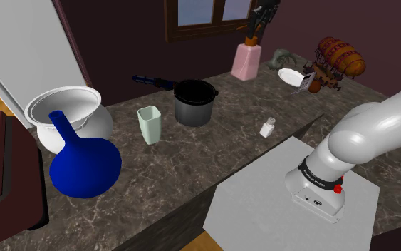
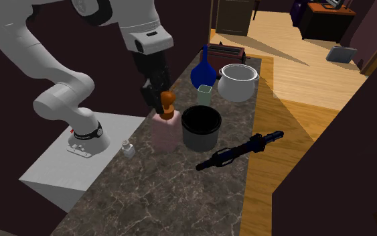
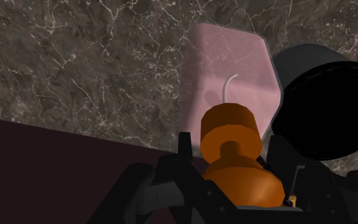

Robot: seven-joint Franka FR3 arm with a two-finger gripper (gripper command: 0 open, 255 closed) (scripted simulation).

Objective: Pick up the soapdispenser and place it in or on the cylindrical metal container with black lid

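Observation:
The soap dispenser has a pale pink block body and an orange pump top. My black gripper comes down from above and is shut on that pump, a finger on each side. The dispenser hangs upright and seems to be clear of the counter. Right beside it stands the dark grey cylindrical container, with its top black and open. Almost all of the pump is in plain view between my fingers in the wrist view.
On the marble counter are a small white shaker, a pale green cup, a blue vase, a white pot and a long black tube. A brown airship model stands far right. My grey stand adjoins the counter.

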